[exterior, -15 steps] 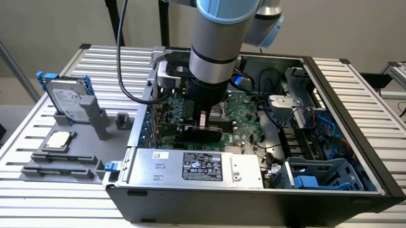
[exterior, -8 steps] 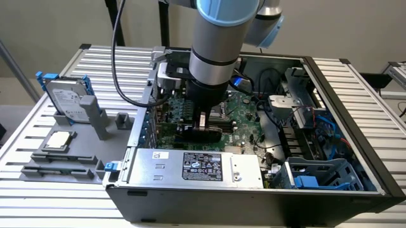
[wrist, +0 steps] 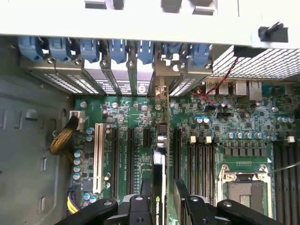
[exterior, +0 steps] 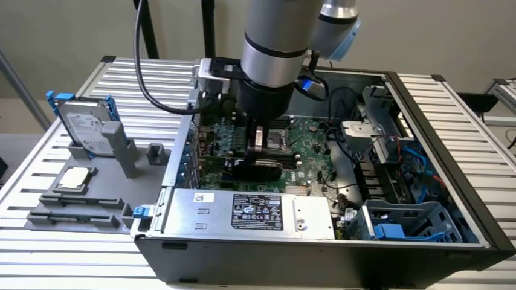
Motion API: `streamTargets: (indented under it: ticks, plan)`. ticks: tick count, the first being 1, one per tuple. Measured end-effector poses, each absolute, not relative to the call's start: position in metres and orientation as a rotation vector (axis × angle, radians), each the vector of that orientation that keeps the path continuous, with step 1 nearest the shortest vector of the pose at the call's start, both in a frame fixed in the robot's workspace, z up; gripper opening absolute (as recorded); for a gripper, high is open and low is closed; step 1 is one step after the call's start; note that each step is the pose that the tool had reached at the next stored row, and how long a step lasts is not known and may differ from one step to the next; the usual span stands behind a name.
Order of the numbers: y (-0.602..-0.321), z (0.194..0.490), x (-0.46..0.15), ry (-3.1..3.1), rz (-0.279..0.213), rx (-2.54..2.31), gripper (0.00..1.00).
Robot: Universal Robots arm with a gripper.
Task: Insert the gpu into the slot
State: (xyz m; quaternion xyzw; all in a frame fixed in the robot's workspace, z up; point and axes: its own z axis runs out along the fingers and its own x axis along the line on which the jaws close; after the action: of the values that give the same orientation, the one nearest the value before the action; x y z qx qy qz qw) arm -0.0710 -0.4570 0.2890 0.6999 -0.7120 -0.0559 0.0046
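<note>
While the part-open fingers are around the gpu [wrist: 158,166] in its slot on the green motherboard [wrist: 136,110], a slight tilt or sideways offset of the hand could bend the card.

- A robotics lab or workshop.
- Slatted silver aluminium desk [exterior: 472,133] carries an open black metal computer case [exterior: 322,260].
- Grey plastic fixture tray [exterior: 109,193] holds loose parts.

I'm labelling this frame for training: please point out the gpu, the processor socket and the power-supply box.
gpu [wrist: 158,187], wrist view, narrow edge facing the camera.
processor socket [wrist: 243,194], wrist view, middle of its metal frame.
power-supply box [exterior: 256,211], exterior view, its printed label.
</note>
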Motion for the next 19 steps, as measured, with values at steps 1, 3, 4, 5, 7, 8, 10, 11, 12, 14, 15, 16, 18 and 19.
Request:
streamTargets:
  ticks: [1,3,4,5,7,8,10,11,12,14,15,16,18,19]
  plan:
    - [-0.457,0.292,-0.071,-2.230,-0.175,2.193,0.33]
    - [-0.457,0.294,-0.072,-2.230,-0.175,2.193,0.31]
    - [-0.457,0.294,-0.073,-2.229,-0.175,2.194,0.25]
    - [-0.456,0.294,-0.073,-2.229,-0.175,2.194,0.18]
    - [-0.456,0.294,-0.076,-2.228,-0.175,2.195,0.13]
    - [-0.456,0.294,-0.078,-2.227,-0.175,2.196,0.11]
    - [-0.456,0.294,-0.082,-2.223,-0.175,2.199,0.11]
    - [-0.456,0.294,-0.085,-2.221,-0.175,2.201,0.11]
    - [-0.456,0.293,-0.087,-2.219,-0.175,2.203,0.11]
    - [-0.456,0.293,-0.093,-2.215,-0.175,2.207,0.11]
    - [-0.456,0.292,-0.095,-2.214,-0.175,2.209,0.11]
    - [-0.456,0.292,-0.097,-2.212,-0.175,2.210,0.11]
    - [-0.456,0.292,-0.102,-2.209,-0.174,2.212,0.11]
    - [-0.456,0.292,-0.103,-2.207,-0.174,2.214,0.11]
